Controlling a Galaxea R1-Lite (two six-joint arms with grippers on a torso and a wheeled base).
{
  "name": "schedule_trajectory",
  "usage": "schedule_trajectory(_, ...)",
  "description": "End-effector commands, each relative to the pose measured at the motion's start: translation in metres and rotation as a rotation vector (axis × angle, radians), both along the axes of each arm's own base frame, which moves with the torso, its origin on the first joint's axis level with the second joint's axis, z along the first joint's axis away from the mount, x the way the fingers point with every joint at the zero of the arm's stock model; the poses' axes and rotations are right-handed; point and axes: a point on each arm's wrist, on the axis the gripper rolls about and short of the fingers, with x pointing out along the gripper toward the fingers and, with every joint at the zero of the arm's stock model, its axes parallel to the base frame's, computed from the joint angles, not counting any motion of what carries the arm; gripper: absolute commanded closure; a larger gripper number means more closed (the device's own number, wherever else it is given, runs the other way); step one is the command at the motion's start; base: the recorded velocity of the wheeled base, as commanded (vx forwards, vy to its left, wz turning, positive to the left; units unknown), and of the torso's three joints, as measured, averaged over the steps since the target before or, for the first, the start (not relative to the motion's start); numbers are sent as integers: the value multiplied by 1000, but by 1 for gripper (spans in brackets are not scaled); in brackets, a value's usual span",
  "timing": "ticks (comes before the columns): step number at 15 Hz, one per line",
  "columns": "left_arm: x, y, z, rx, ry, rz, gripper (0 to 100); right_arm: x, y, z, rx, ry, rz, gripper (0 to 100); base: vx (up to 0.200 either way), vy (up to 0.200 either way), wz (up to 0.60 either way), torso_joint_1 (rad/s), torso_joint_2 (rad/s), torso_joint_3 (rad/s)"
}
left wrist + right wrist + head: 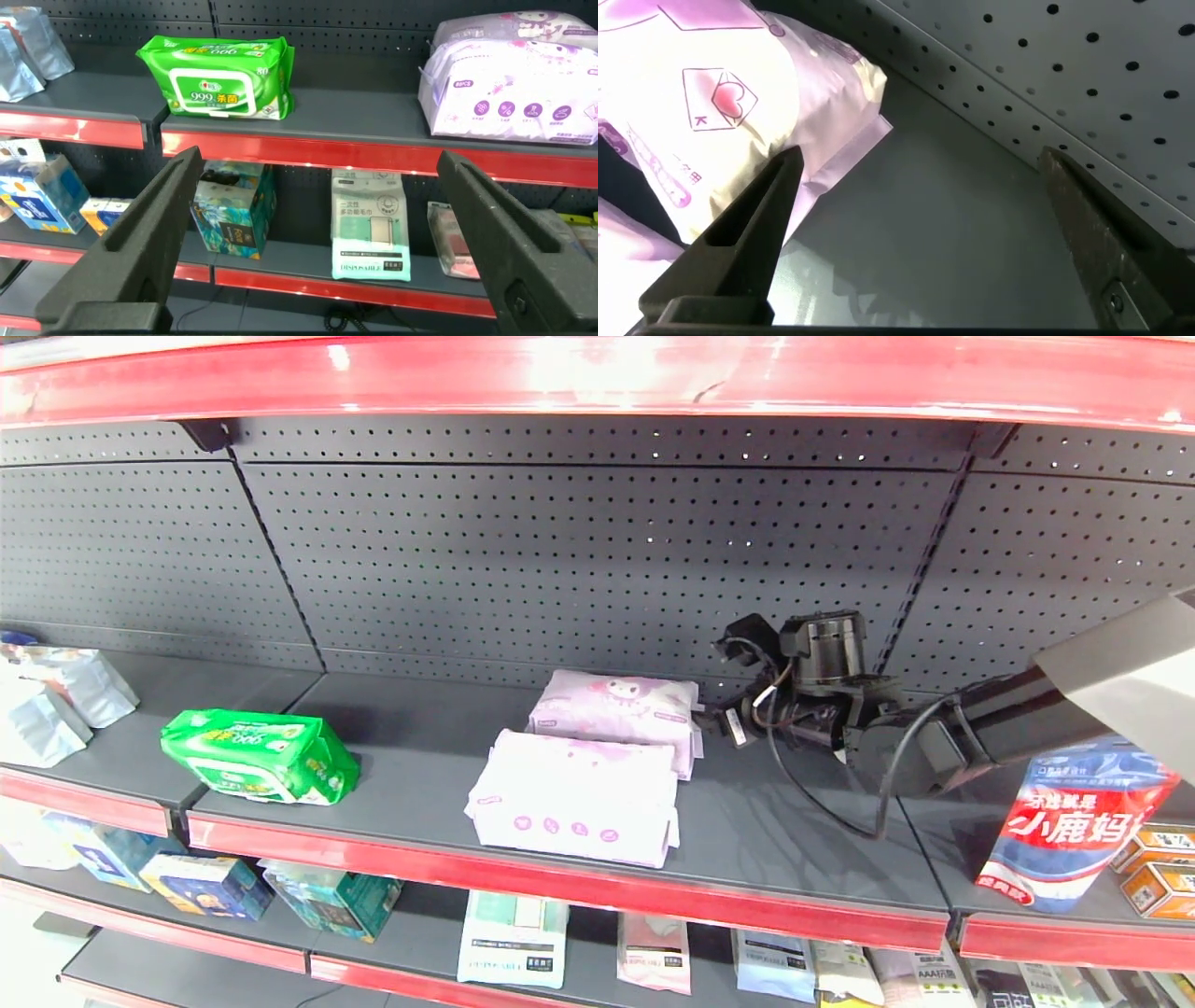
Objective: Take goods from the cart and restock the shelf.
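In the head view, the shelf holds a green pack toward the left and two pink packs in the middle. The front pack is near the edge, with the rear pack touching it from behind. The right gripper sits low over the shelf, just beside the rear pack's right end.

In the left wrist view, the left gripper is spread wide with nothing in it. It hangs in front of the shelving and faces the green pack.

In the right wrist view, the right gripper is also wide apart and empty. The rear pack lies just beside one finger, and bare shelf and pegboard show between the jaws.

We judge that one placing step is ending, since the pack rests on the shelf free of any grip. The next move calls for drawing the right arm straight back without brushing the soft pack's corner. We then turn to the cart for another item.
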Motion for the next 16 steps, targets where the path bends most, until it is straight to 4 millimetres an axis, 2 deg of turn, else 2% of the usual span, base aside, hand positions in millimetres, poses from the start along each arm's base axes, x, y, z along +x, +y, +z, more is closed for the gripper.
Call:
schedule_trajectory(1, 0, 0, 0, 0, 0, 0, 0, 0, 2, -2, -3, 3, 4, 0, 0, 0, 0, 0, 0, 0)
schedule_trajectory(9, 0, 0, 0, 0, 0, 0, 0, -7, 9, -2, -3, 11, 26, 0, 0, 0, 0, 0, 0, 0)
schedule_trajectory(16, 0, 0, 0, 0, -2, 0, 0, -8, 5, -2, -6, 13, 19, 0, 0, 0, 0, 0, 0, 0)
